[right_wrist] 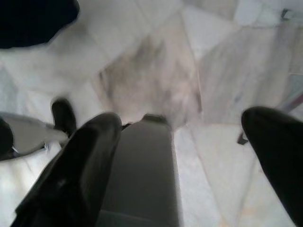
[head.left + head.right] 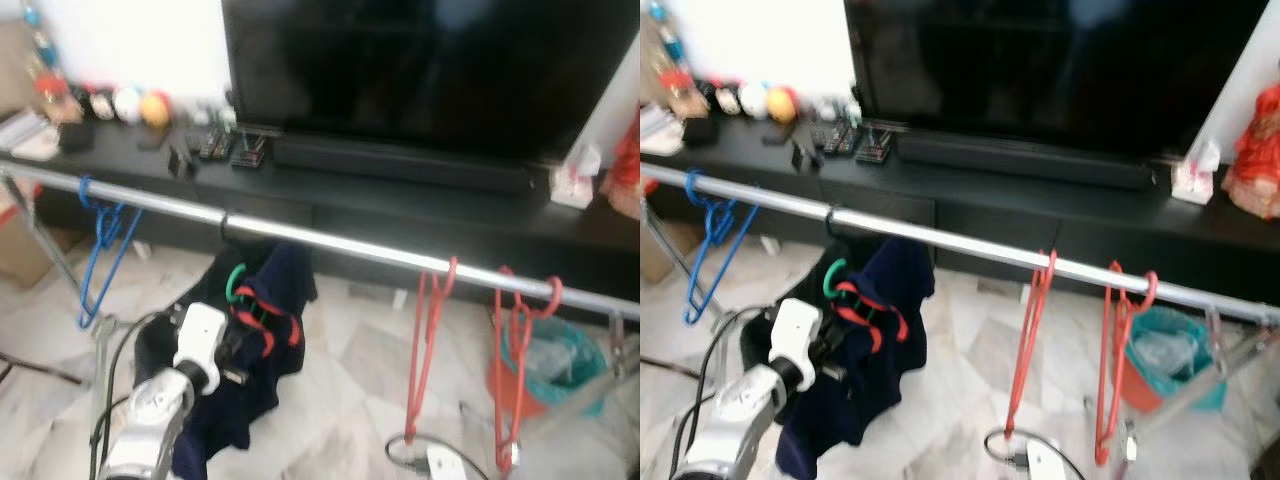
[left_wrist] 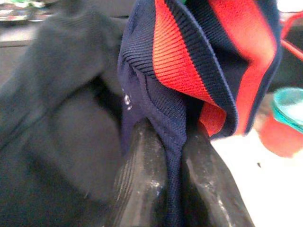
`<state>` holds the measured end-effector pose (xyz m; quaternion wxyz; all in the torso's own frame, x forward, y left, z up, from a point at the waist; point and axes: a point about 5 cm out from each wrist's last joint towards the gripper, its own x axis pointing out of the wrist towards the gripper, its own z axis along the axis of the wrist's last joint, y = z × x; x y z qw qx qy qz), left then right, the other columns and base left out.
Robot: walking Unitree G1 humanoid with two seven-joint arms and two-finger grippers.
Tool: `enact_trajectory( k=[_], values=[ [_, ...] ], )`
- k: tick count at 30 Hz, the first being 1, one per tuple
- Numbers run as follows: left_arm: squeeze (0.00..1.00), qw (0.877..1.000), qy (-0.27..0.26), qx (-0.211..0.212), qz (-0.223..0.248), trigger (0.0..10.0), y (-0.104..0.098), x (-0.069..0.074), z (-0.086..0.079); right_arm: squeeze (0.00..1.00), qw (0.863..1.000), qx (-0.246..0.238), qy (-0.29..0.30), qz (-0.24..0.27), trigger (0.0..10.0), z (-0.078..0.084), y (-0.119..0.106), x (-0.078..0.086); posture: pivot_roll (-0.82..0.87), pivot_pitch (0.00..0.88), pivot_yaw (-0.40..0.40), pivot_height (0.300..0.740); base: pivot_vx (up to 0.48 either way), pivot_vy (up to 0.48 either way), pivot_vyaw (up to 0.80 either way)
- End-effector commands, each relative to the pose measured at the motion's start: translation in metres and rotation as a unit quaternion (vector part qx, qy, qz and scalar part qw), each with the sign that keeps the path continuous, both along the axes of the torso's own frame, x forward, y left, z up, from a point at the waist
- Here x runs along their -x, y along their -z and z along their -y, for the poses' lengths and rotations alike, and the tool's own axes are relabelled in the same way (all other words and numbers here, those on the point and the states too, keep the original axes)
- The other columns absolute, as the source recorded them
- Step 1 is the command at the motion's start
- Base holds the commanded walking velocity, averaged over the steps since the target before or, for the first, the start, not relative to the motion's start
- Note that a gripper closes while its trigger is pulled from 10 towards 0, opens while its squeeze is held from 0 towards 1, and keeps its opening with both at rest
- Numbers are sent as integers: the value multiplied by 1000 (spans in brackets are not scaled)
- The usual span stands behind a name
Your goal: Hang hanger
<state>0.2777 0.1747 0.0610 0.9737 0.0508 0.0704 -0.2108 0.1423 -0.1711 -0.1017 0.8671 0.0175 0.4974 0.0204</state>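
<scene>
I have the left gripper (image 2: pixel 243 338) raised at the near left, below the rail (image 2: pixel 330 245), and its fingers (image 3: pixel 142 189) are pressed together on a fold of the shirt (image 2: pixel 270 330), pinching the navy knit right by the red-striped collar. That shirt sits on the hanger (image 2: pixel 236 282), whose green hook shows just above the collar; the hook is below the rail and I cannot tell for sure whether it hangs from anything. The hook of a hanger with a black garment on it hangs over the rail right above it.

The rail runs from far left to near right across my view. A blue hanger (image 2: pixel 100 255) hangs from it at the left end. Two red hangers (image 2: pixel 425 340) hang side by side toward the right, both empty. Behind the rail stands a black TV bench (image 2: pixel 400 205) with a large TV (image 2: pixel 430 70) on it, and small items crowd the bench's left end. A red and teal bin (image 2: pixel 545 370) stands on the marble floor (image 2: pixel 350 400) at the right, beyond the red hangers.

The right gripper (image 1: pixel 189 156) hangs low over the floor with its fingers spread wide, holding nothing.
</scene>
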Motion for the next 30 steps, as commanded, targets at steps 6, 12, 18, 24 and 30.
enact_trajectory(
  k=[6, 12, 18, 24, 30],
  values=[
    [0, 1000, 2, 4, 3, 10000, -2, 0, 1, 0, 1000, 0, 17, 5, 10000, 2, -1, -1, -137, 0, -32, 740, -251, 0, 0],
    [0, 1000, 2, 4, 3, 10000, -2, 0, 1, 0, 1000, 1, 20, 7, 10000, 2, -1, -1, -137, 0, -32, 740, -251, 0, 0],
    [0, 1000, 2, 4, 3, 10000, -2, 0, 1, 0, 1000, 1, 21, 8, 10000, 3, -1, -2, -137, 0, -33, 740, -250, 0, 0],
    [0, 1000, 2, 5, 2, 10000, -2, 0, 1, 0, 1000, 0, 21, 4, 10000, 2, -1, -1, -137, 0, -33, 740, -252, 0, -263],
    [0, 1000, 2, 5, 2, 10000, -2, 0, 1, 0, 1000, 0, 21, 4, 10000, 2, 0, -1, -138, 0, -33, 740, -252, 0, -761]
  ],
)
